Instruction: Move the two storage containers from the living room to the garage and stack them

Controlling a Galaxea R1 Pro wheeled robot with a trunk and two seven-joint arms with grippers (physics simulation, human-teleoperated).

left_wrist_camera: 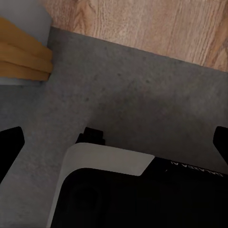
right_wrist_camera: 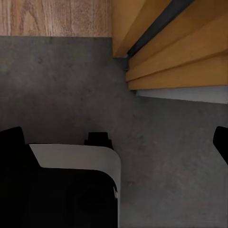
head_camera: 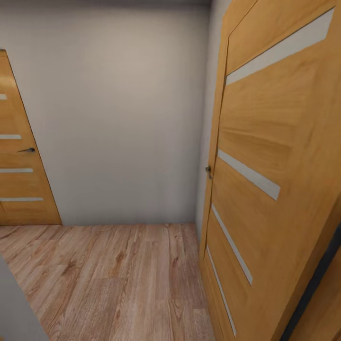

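Head cam is looking into a small hallway: light wood plank flooring (head_camera: pixel 118 279), a plain pale grey wall (head_camera: pixel 118 118), a closed wooden door (head_camera: pixel 19 161) with pale inset stripes and a dark lever handle on the left, and a second matching door (head_camera: pixel 279 180) standing open along the right side, smooth honey-coloured veneer. No storage containers anywhere here, so the robot's in transit and I can't say where they sit. Left wrist cam points down at the floor (left_wrist_camera: pixel 133 90), dark grey and rough like concrete, meeting the planks at a straight threshold line, with the robot's own black-and-white base (left_wrist_camera: pixel 109 190) below and the gripper's dark fingertips (left_wrist_camera: pixel 10 142) at the far edges of the picture, so spread wide and holding nothing. Right wrist cam shows the same grey concrete plus the bottom edge of the door frame (right_wrist_camera: pixel 175 52); its fingertips (right_wrist_camera: pixel 12 137) are also wide apart, empty. My guess for the boxes: rigid, light, smooth-walled, so pinch a straight wall at the rim, or take opposite walls with both arms.
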